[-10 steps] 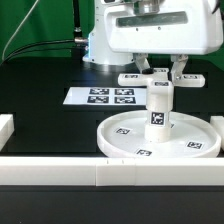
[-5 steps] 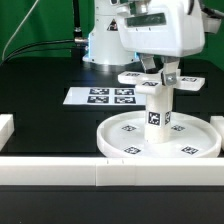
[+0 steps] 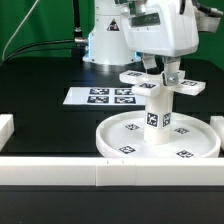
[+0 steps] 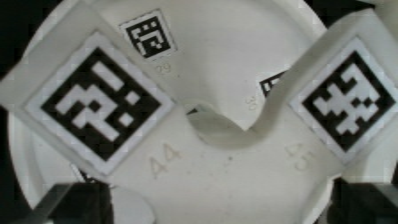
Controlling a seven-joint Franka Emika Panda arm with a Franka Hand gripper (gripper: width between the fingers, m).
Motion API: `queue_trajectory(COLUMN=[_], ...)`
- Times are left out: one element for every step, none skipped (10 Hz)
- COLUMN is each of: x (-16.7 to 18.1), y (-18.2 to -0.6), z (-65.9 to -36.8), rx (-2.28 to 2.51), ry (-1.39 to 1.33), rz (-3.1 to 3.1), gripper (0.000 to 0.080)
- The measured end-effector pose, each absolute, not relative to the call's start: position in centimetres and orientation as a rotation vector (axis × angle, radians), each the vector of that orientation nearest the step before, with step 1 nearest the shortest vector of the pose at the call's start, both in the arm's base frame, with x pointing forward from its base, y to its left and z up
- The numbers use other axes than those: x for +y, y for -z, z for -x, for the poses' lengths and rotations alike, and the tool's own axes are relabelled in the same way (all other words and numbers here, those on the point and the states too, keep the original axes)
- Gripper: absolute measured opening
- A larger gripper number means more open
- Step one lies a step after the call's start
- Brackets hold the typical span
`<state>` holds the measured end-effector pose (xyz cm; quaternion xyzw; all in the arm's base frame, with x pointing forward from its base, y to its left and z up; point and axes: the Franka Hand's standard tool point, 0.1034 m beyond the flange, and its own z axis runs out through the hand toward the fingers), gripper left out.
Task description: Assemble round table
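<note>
Letting go of the middle of the cross-shaped piece, the gripper (image 3: 160, 79) has its two fingers (image 3: 169, 76) on either side of the piece's middle, and it's opening to release that part. The cylinder stands upright, maybe tipped a hair, and its bottom sits on the middle of the large round disc (image 3: 199, 146), right where the hub would be, though I can't tell if it's actually seated or just resting there. A square tag faces the camera on the cylinder's side, and more tags lie flat on the disc around it. The disc itself sits toward the front of the black counter (image 3: 45, 125), over on the exterior view's right, just behind the white border rail (image 3: 100, 176) that runs along the front edge. The cross-shaped piece (image 3: 190, 84) sits on top of the cylinder, partly hidden by the gripper. The marker board (image 3: 100, 97) lies flat near the middle of the counter, well clear of the disc. In the wrist view it's mostly white plastic up close: the cross-shaped piece's middle between two big tags, with the disc (image 4: 80, 30) behind, and dark fingertips (image 4: 71, 205) just poking in at the edge.
</note>
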<state>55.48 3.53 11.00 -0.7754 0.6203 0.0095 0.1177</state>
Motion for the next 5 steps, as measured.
queue_trajectory(x=[3.4, 3.2, 3.2, 3.3, 3.4], y=[-12.4, -13.7, -13.3, -13.1, -13.1], z=[-55.1, -54.8, -54.9, -54.9, -54.9], rx=[1.813, 1.809, 1.803, 1.802, 1.799], ry=[-0.045, -0.048, -0.04, -0.045, -0.044], rz=[2.26, 2.255, 2.262, 2.266, 2.267], gripper=[0.0639, 0.0648, 0.0648, 0.0648, 0.0648])
